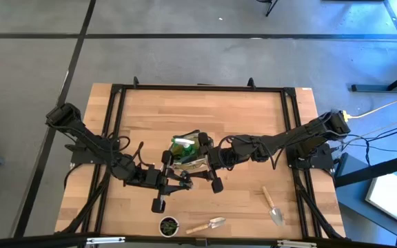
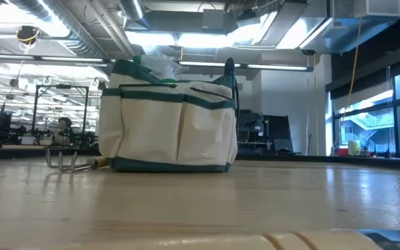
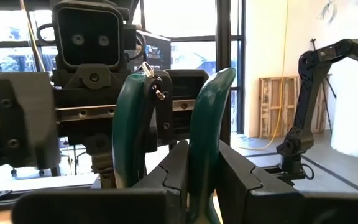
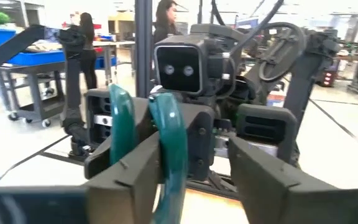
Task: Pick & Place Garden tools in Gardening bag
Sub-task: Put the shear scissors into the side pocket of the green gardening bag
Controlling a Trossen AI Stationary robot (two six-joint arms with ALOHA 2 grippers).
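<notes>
A pair of pruners with two curved green handles (image 3: 207, 124) stands upright in the air between my two grippers, which face each other above the tan gardening bag (image 1: 188, 155). My left gripper (image 3: 205, 186) is shut on one handle. My right gripper (image 4: 191, 180) is open, with a green handle (image 4: 169, 137) close to one finger. The blades are out of view. A green spray bottle with a white top (image 1: 183, 145) stands in the bag. On the table lie two trowels (image 1: 274, 207) (image 1: 209, 224). A fork (image 2: 68, 163) lies beside the bag. My left gripper pinches one green pruner handle (image 3: 202, 155) between its two fingers, coming level from the table's left and lying across it. The handle stands upright and rises above the fingers, with the second handle (image 3: 129, 130) free beside it. The pruners are lifted clear of the table. Whether my right gripper's finger (image 4: 135, 168) touches the green handle beside it, I cannot tell.
A small round white pot with a plant (image 1: 169, 225) sits near the table's front edge. A black frame (image 1: 198, 87) runs around the tabletop. People stand in the room beyond the table in the right wrist view.
</notes>
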